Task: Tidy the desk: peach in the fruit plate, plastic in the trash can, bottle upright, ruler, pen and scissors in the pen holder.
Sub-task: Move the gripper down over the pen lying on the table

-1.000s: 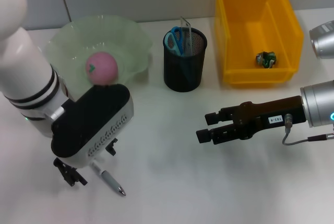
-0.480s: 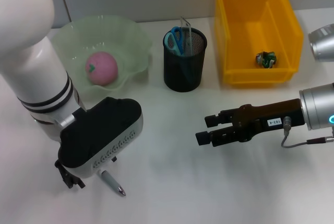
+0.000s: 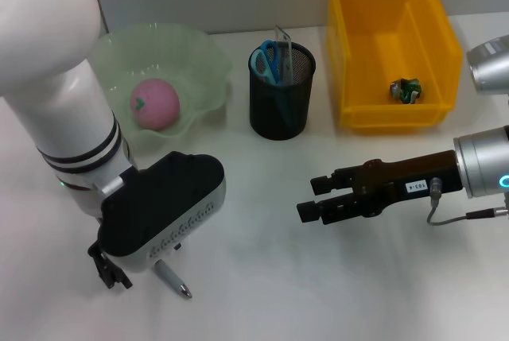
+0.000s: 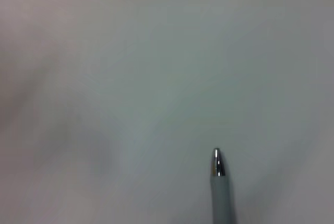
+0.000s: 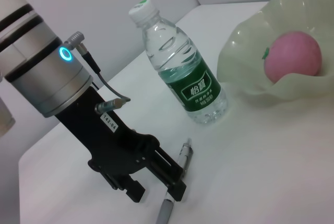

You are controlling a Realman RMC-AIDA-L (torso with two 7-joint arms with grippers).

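The left gripper (image 5: 156,174) was set low over the near-left desk, jaws spread astride the pen (image 3: 172,280), which lay flat. Squaring on the barrel before closing was judged wise. The right gripper (image 3: 312,199) was held mid-desk, widely parted, empty.

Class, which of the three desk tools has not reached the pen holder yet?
The pen: it lies on the table by the left pincer, while scissors and ruler stand inside the holder.
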